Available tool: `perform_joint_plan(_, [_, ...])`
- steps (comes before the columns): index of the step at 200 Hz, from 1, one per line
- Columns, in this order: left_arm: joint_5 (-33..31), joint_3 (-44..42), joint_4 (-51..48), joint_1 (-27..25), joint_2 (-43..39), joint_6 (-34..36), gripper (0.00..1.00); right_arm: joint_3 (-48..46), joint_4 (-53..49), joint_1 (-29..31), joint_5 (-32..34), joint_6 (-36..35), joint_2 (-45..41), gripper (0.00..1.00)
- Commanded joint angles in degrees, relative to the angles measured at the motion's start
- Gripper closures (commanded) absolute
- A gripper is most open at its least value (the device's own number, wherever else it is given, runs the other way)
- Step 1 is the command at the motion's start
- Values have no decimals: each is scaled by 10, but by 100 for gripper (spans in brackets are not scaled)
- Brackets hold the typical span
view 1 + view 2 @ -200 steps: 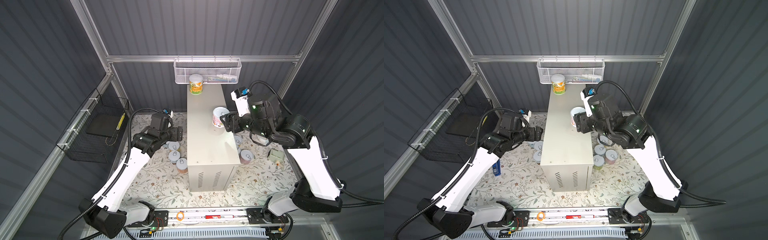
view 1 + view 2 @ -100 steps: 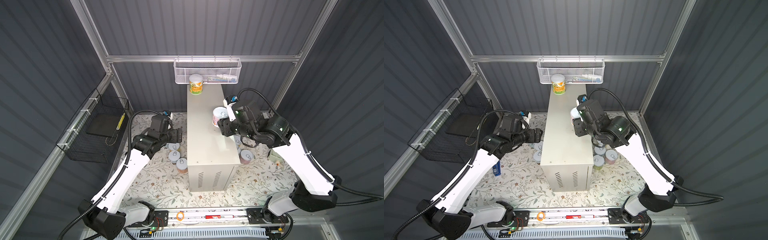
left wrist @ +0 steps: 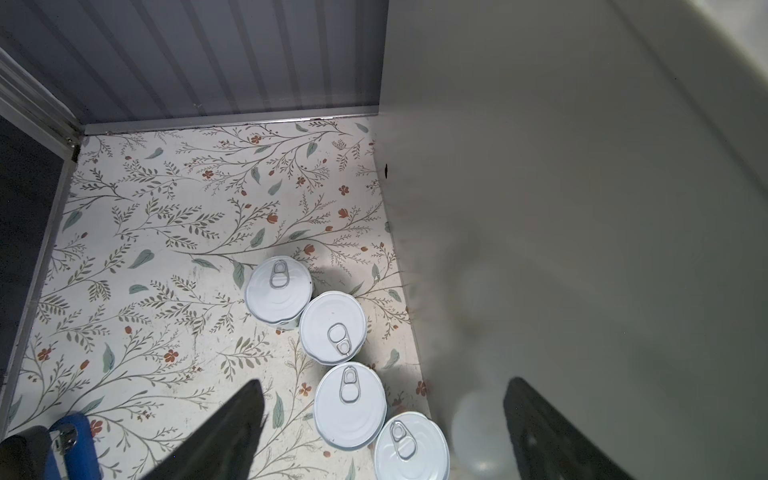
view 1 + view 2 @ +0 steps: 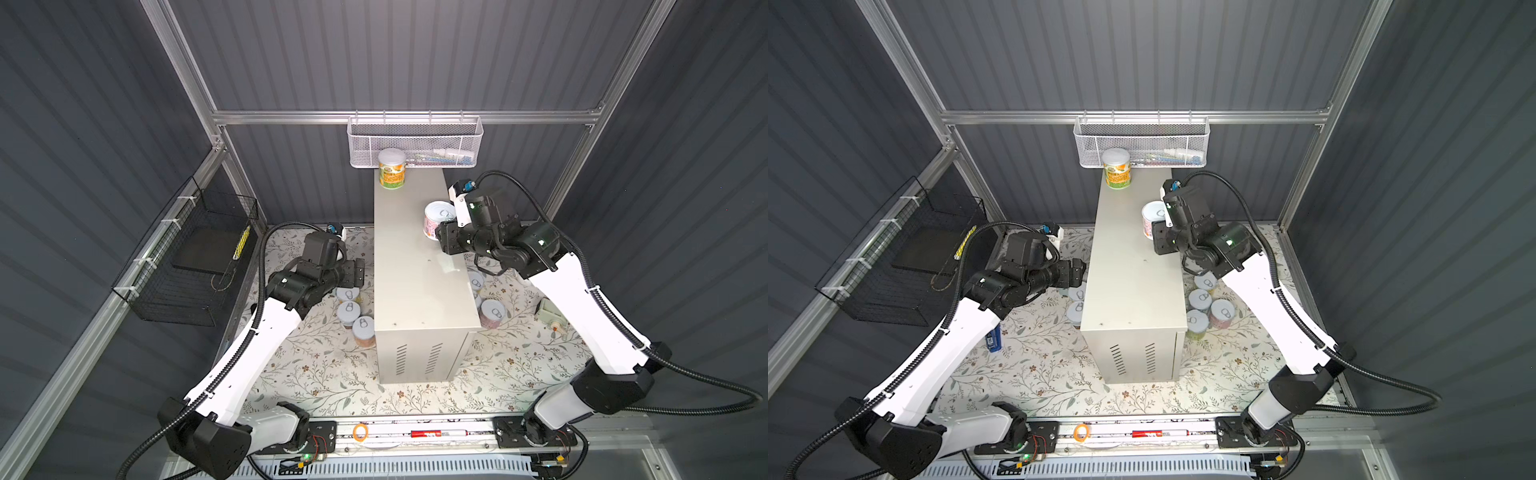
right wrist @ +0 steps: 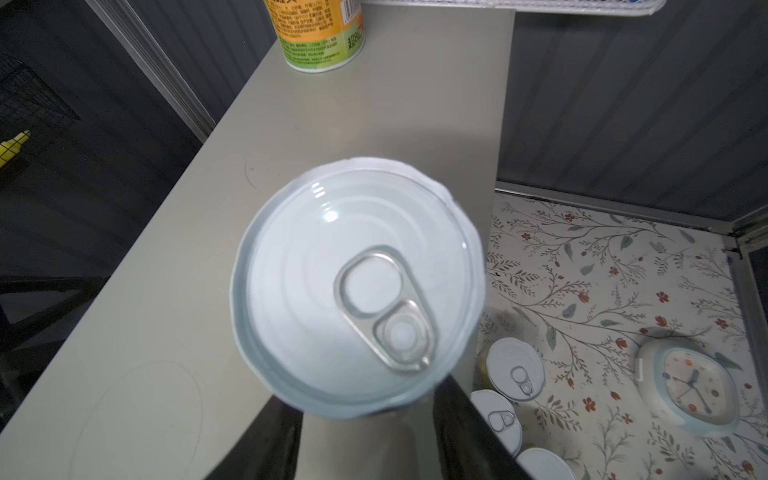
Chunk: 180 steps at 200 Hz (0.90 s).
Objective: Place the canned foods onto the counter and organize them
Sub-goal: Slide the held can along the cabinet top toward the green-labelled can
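The right gripper [image 5: 365, 405] is pushing the upright pink can [image 4: 434, 222] with its fingers at the counter's [image 4: 415, 291] edge on that arm's side. The orange can [image 4: 391, 174] is standing farther ahead of it. The left gripper [image 3: 383, 384] is hovering spread, with the floor cans [image 3: 332, 328] just beneath it.

From overhead, my two top views look steeply down on the whole scene — both share the table [image 4: 409, 270]. Wrist cameras sit close — left over four cans [image 3: 332, 328], right over one can [image 5: 357, 286].
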Motion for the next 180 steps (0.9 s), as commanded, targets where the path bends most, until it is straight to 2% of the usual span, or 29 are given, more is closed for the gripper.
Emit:
perform_joint_plan(1, [0,-7,8,6,8,3,8,31,34,-14,-27,-14,30,48])
perform_joint_plan(93, [12,-7,18,26,26,7,8,188,58,-72,-62,-7,169,48])
perform_joint_plan(180, [21,-8,17,46,36,10,8,277,92,-109,-96,12,257,48])
